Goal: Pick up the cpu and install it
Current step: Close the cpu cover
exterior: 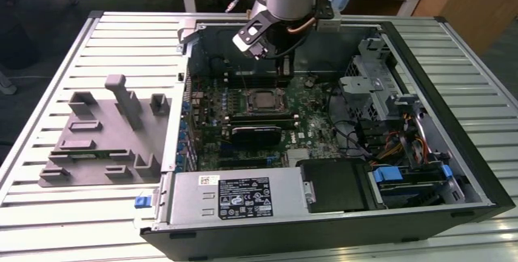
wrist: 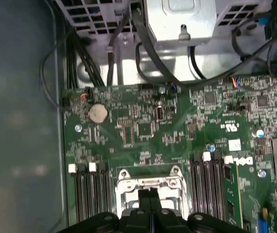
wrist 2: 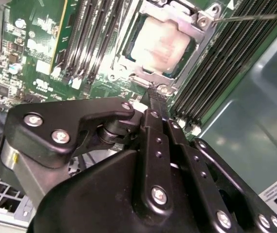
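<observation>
**CPU POSITION RELATIVE TO PINCER**

**Pincer state.** The pincer (wrist 2: 154,99) is closed. In both wrist views its two fingers lie pressed flat together, and nothing can be seen between them. It carries no part.

**Location of the cpu.** The cpu (wrist 2: 161,44) lies flat in the socket on the motherboard (exterior: 307,122), inside the open computer case (exterior: 453,153) that rests on the slatted worktop (exterior: 121,43). Its pale metal top faces up through the window of the metal socket frame (wrist 2: 196,29). Whether that frame is latched down cannot be determined. The grey fixture tray (exterior: 105,134), at the exterior view's left of the case, holds no chip that can be made out.

**Governing relation.** The cpu sits just beyond the fingertips and below them.
- In the second wrist view, the tip stands over the near edge of the socket frame, close to a corner screw, not over the centre of the chip.
- In the exterior view, the pincer (exterior: 284,68) hangs above the board on the far side of the socket, near the cpu (exterior: 263,99).
- Memory slots (wrist 2: 216,73) flank the socket on both sides.

**Orientation.** The chip is square, so it has no long axis. Its edges run parallel to the memory slots.
</observation>
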Action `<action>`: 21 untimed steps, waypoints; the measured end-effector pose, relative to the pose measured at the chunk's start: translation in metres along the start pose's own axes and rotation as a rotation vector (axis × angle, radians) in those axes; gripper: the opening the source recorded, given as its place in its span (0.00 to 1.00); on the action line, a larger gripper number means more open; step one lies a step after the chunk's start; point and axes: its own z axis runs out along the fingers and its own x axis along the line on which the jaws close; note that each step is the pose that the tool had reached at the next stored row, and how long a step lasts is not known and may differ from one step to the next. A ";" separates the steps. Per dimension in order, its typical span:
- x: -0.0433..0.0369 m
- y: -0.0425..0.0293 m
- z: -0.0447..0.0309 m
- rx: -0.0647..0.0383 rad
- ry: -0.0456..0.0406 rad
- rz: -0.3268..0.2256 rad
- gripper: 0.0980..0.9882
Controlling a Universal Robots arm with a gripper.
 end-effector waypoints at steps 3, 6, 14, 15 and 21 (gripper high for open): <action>-0.0001 -0.0010 0.0001 0.000 0.0001 0.000 0.01; -0.0005 -0.0052 0.0002 0.000 0.0002 0.000 0.01; -0.0025 -0.0195 0.0036 0.000 0.0002 0.000 0.01; -0.0028 -0.0205 0.0044 0.000 0.0002 0.000 0.01; -0.0039 -0.0228 0.0117 0.004 -0.0008 0.000 0.01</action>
